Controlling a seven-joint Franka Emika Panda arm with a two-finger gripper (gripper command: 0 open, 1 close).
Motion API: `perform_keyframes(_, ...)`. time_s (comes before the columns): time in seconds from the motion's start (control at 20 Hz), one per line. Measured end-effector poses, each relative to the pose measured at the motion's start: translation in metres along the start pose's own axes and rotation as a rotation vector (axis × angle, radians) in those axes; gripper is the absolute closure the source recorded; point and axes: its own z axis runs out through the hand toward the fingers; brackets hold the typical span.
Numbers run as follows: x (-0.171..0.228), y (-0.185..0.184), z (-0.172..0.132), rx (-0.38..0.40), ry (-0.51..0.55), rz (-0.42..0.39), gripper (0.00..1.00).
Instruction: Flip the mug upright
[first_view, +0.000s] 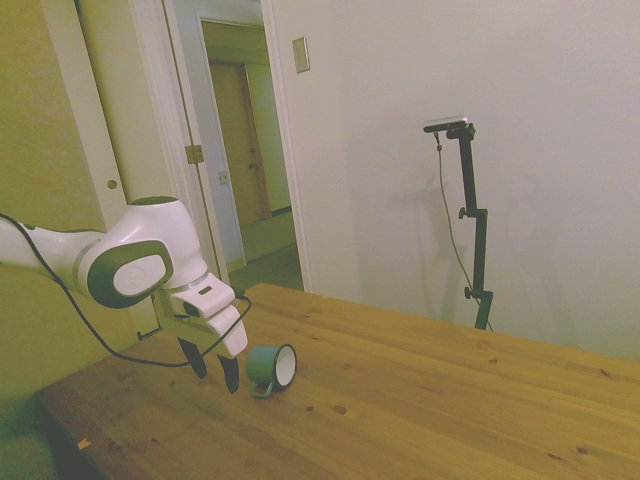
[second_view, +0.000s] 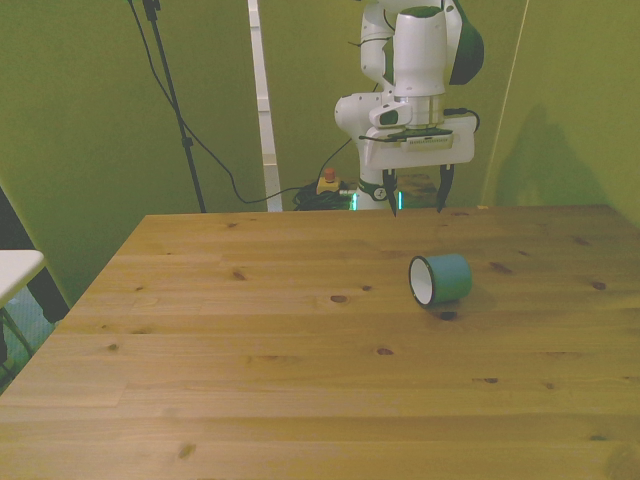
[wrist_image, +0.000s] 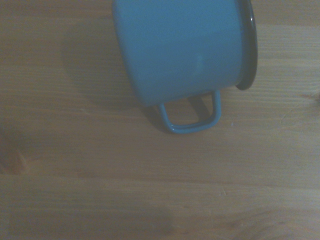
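The teal mug (first_view: 271, 368) lies on its side on the wooden table (first_view: 420, 400), its white inside showing. In the front view the mug (second_view: 441, 279) rests right of centre with its mouth turned toward that view's left. The wrist view shows the mug (wrist_image: 182, 47) from close by, its loop handle (wrist_image: 192, 114) lying flat against the wood. My gripper (first_view: 212, 370) hangs some way above the table on the mug's handle side, apart from it. Seen from the front, the gripper (second_view: 419, 198) stands open behind the mug with nothing between its fingers.
The table's edge (second_view: 95, 285) runs along the front view's left. An open doorway (first_view: 240, 150) lies beyond the table in the side view. Bare wood (second_view: 250, 340) spreads across the front view's left and near side.
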Motion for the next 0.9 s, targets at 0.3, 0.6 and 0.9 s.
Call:
perform_keyframes(0.3, 0.030, 0.003, -0.010, 0.017, 0.000, 0.009, 0.00)
perform_keyframes(0.6, 0.121, -0.009, -0.016, 0.089, -0.019, -0.097, 0.00)
perform_keyframes(0.9, 0.149, -0.047, -0.001, 0.158, -0.087, -0.269, 0.00)
